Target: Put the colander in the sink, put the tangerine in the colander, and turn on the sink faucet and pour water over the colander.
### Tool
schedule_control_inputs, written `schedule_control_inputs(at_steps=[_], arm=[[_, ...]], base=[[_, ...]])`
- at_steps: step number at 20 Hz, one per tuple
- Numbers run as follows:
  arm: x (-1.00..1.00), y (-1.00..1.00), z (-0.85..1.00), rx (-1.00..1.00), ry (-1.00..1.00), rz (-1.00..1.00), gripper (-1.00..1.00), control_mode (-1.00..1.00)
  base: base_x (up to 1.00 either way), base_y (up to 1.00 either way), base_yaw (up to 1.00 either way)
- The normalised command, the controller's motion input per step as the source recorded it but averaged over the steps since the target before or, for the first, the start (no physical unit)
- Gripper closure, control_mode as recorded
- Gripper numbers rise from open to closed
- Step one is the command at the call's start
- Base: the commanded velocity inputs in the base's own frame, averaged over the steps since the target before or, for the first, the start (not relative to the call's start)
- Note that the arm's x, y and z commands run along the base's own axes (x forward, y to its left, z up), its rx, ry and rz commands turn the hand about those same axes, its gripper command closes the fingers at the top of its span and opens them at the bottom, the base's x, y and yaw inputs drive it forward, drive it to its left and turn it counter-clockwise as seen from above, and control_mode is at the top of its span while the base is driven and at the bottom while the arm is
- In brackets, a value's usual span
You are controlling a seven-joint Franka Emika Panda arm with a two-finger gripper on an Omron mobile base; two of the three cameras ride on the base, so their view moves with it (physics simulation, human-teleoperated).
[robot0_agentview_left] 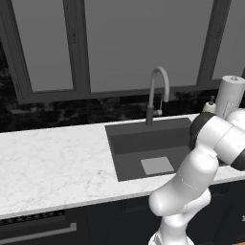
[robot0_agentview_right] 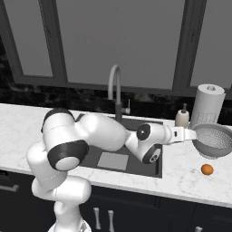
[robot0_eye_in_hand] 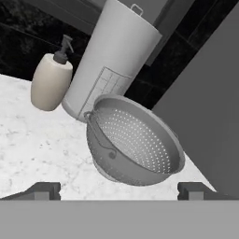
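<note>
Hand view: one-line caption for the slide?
Open gripper faces the colander on the marble counter, beside soap dispenser and white cylinder.

Place: we see a home kitchen | Evidence: white marble counter [robot0_agentview_left: 57, 162] with a dark grey recessed sink [robot0_agentview_left: 129, 143] and a tall grey gooseneck faucet [robot0_agentview_left: 158, 91] | dark cabinet fronts [robot0_agentview_right: 136, 213] below | beige soap dispenser bottle [robot0_eye_in_hand: 49, 81] and silver-grey perforated metal colander [robot0_eye_in_hand: 133, 140] on the counter | large dark-framed windows [robot0_agentview_left: 143, 43] behind.

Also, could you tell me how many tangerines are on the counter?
1: the tangerine lies on the marble right of the sink, in front of the colander. Nothing suggests hidden ones.
</note>
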Motion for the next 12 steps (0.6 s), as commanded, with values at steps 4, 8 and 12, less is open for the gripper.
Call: schedule_control_inputs(at_steps=[4,8,12], arm=[[-0.02,-0.52,0.74,0.0,0.23,0.0,-1.0,-1.0],[-0.06,-0.38,0.26,0.01,0.23,0.06,-1.0,-1.0],[0.0,-0.04,-0.09,0.08,0.27,0.29,-1.0,-1.0]], base=[[0.0,0.0,0.0],[0.0,0.0,0.0],[0.0,0.0,0.0]])
